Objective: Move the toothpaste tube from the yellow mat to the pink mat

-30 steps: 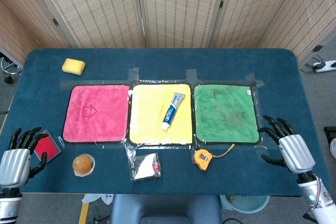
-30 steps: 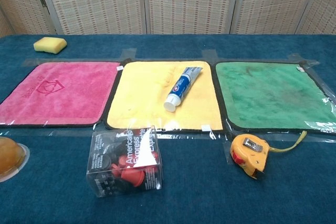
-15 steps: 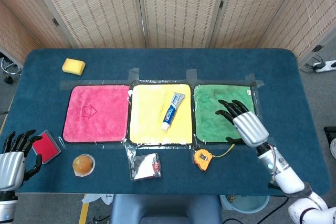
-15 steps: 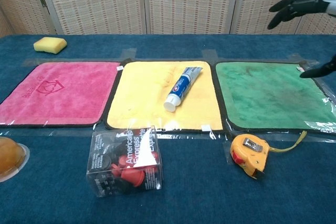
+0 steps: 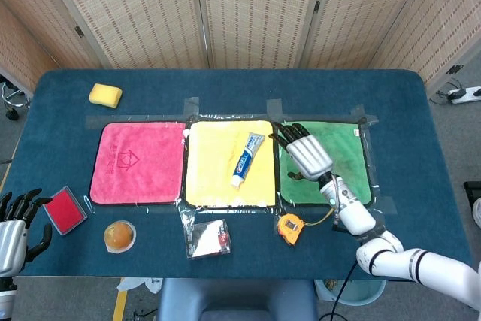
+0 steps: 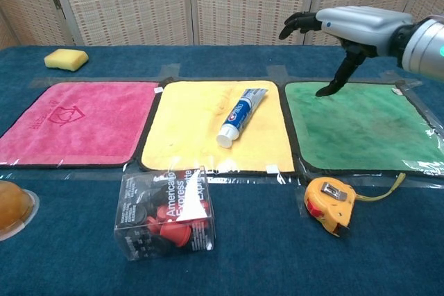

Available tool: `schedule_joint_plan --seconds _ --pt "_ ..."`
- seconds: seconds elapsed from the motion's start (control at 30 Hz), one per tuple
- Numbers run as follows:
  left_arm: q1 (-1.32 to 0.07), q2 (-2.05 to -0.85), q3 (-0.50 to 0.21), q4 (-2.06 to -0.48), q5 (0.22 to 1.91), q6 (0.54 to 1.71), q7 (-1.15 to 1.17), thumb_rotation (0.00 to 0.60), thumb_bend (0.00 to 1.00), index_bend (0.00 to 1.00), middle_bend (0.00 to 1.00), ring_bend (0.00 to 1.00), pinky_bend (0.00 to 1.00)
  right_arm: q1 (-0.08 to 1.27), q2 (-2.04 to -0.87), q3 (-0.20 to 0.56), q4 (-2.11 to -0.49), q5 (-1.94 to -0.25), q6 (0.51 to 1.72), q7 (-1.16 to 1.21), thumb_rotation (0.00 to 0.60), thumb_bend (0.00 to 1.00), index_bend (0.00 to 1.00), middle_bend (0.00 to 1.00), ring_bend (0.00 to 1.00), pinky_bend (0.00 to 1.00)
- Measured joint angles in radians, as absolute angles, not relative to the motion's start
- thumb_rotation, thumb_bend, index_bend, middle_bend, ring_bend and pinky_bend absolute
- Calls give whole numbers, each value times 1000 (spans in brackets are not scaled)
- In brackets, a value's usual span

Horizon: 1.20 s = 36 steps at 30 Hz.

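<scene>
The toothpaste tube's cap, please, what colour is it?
White, on the toothpaste tube; clearest in the chest view.

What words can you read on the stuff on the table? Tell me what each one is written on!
"Americano Express": on the clear box with red pieces inside, at the front of the table.
Toothpaste tube on the yellow mat: there is a blue brand logo, but it is too blurred to read.
Pink mat: a small house-shaped sign with tiny letters, too small to read.
Yellow tape measure: no readable text.
</scene>
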<state>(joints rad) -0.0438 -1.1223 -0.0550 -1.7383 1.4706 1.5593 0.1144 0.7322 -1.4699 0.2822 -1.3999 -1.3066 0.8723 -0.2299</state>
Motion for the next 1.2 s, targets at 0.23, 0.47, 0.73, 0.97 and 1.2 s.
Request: schedule_joint_plan --seconds 0.23,0.47,0.73,0.97,1.2 --pt "-42 -1123 -56 -1732 1466 1555 109 600 537 297 175 182 57 843 -1607 309 -1226 -1242 815 -260 600 151 22 1 29 13" --pt "-40 -1125 -60 -1720 1459 1555 96 600 537 300 175 182 57 931 -1710 323 -1083 -1204 769 -264 600 151 0 0 0 0" --pt "-33 -1130 -58 -1705 1448 1552 82 600 537 301 175 182 57 1008 -1809 310 -922 -1193 726 -281 600 151 0 0 0 0" --pt "-29 -1130 -62 -1698 1442 1553 75 600 537 301 175 183 57 1035 -1860 301 -815 -1179 696 -257 600 152 0 0 0 0" --pt "-30 -1133 -62 -1697 1441 1549 76 600 537 301 175 183 57 1062 -1917 289 -712 -1183 667 -227 600 151 0 0 0 0"
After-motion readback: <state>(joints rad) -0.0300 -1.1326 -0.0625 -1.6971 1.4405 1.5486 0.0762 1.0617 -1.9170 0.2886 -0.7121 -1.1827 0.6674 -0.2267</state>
